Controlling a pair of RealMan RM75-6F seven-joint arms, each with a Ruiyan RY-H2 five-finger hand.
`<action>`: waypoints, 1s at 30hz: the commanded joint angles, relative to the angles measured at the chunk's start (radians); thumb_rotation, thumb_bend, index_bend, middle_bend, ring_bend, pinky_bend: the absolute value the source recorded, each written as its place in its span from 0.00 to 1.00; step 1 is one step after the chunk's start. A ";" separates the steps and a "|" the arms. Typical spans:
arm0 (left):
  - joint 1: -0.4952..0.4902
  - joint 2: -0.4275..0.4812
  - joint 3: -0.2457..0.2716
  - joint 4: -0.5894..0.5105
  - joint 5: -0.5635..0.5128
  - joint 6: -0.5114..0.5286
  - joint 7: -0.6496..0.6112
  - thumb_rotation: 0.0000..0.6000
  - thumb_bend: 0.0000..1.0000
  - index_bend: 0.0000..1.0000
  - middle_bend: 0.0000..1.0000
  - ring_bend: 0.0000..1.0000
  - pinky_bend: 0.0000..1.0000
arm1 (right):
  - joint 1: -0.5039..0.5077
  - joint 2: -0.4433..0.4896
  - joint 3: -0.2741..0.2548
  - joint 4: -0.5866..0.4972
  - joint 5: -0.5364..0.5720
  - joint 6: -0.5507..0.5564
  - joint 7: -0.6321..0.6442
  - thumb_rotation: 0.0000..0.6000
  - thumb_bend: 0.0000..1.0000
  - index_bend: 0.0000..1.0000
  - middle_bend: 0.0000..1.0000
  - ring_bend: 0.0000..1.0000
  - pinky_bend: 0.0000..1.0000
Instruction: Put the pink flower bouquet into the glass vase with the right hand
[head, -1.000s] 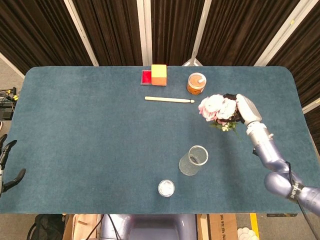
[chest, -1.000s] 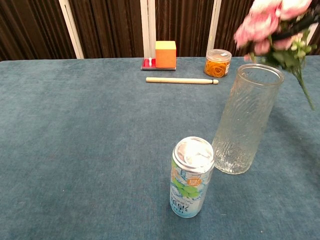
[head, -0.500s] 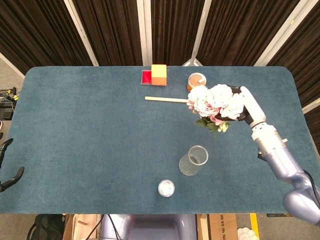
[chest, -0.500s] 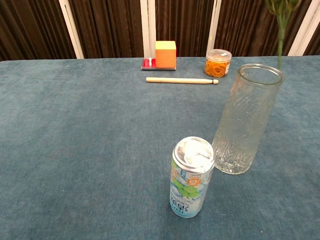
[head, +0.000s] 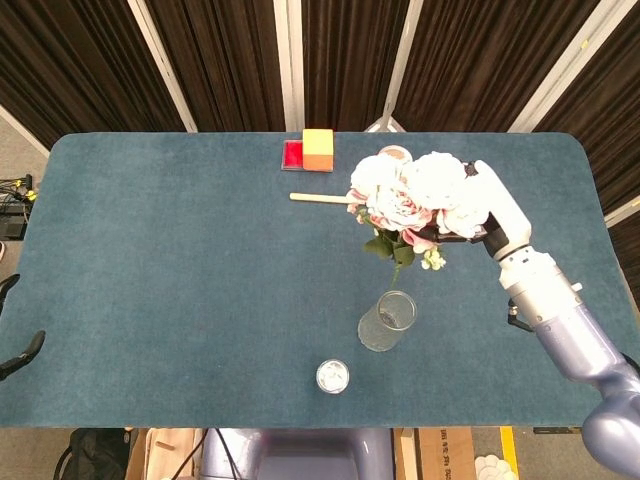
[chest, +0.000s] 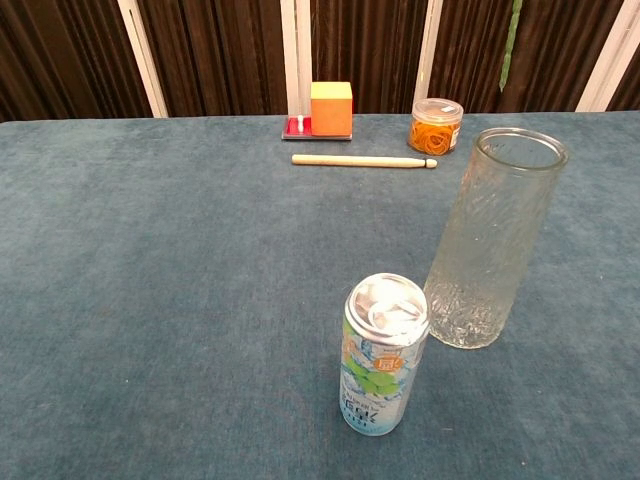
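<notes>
My right hand (head: 478, 212) holds the pink flower bouquet (head: 412, 196) high over the table, right of centre. Its blooms point left and its green leaves and stem (head: 392, 250) hang down toward the glass vase (head: 386, 321). In the chest view only the stem tip (chest: 511, 40) shows at the top edge, above the upright, empty vase (chest: 490, 239). The fingers are hidden behind the flowers. My left hand (head: 12, 350) is only a dark sliver at the left edge, off the table.
A drink can (head: 332, 377) (chest: 383, 353) stands close in front of the vase. At the back lie a wooden stick (head: 320, 198), an orange block on a red base (head: 317, 150) and a jar of rubber bands (chest: 436, 125).
My right hand has lifted the bouquet and carried it left, toward the space above the vase. The flowers have risen out of the chest view, leaving only the stem tip.
</notes>
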 joint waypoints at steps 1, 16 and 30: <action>0.001 0.002 0.002 -0.001 0.003 0.002 -0.002 1.00 0.33 0.14 0.00 0.00 0.09 | 0.006 0.016 -0.005 -0.031 0.022 0.023 -0.018 1.00 0.32 0.53 0.45 0.51 0.19; 0.006 0.006 0.002 0.003 0.011 0.014 -0.017 1.00 0.33 0.14 0.00 0.00 0.09 | -0.025 -0.039 -0.123 -0.028 -0.066 0.030 -0.010 1.00 0.32 0.53 0.45 0.51 0.20; 0.006 0.001 0.003 0.003 0.014 0.015 -0.001 1.00 0.33 0.14 0.00 0.00 0.09 | -0.068 -0.122 -0.220 0.058 -0.228 0.037 0.060 1.00 0.32 0.53 0.45 0.51 0.21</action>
